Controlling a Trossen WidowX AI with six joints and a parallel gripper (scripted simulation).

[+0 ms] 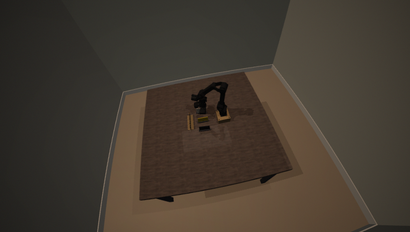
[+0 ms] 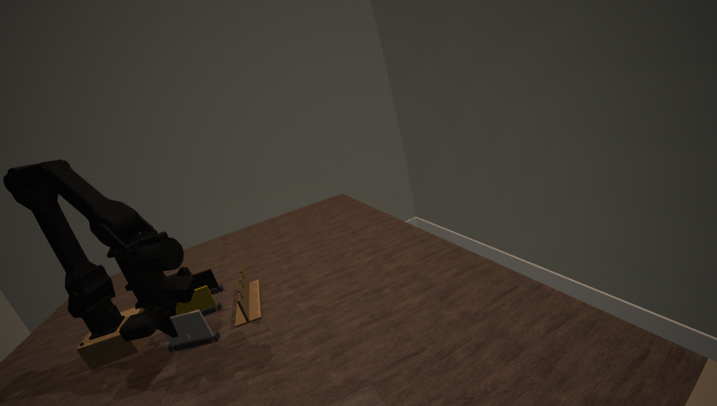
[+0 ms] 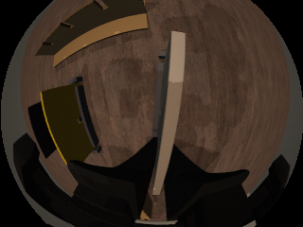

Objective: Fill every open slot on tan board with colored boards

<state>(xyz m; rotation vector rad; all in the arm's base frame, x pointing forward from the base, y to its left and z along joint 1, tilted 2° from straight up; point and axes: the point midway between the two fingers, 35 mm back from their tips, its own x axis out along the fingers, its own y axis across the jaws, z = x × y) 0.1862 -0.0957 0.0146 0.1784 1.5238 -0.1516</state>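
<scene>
From the top, the robot's gripper (image 1: pixel 200 111) (image 2: pixel 168 321) (image 3: pixel 159 142) is down over the pale gray board (image 1: pixel 197 110) (image 2: pixel 192 326) (image 3: pixel 174 101), and hides part of it. The tan board (image 1: pixel 189 122) (image 2: pixel 243 293) (image 3: pixel 95 21) is long and thin. The yellow board (image 1: pixel 202 119) (image 2: pixel 199 299) (image 3: pixel 62 118) and the black board (image 1: pixel 204 128) (image 2: pixel 207 280) (image 3: pixel 40 130) are near it, each in its own holder. They all sit on a big brown table (image 1: pixel 201 161) (image 2: pixel 402 311) (image 3: pixel 237 85). The floor (image 1: pixel 178 212) is tan, and the walls (image 1: pixel 178 43) (image 2: pixel 226 125) are dark gray.

From the side, the gray board is flat and wide and stands up in its dark holder (image 2: pixel 217 336) (image 3: pixel 158 95). A little notch shows low down on it. The yellow one is behind it, and the black one is behind the yellow one. The tan board stands up on a tan base, just past the holders. The table looks like wood, and the room is dim.

From the wrist, the gripper is pinched on the near end of the gray board. I see its pale top edge. The tan board has little slots cut in it. The yellow board leans a bit in its holder, with a bright yellow edge.
</scene>
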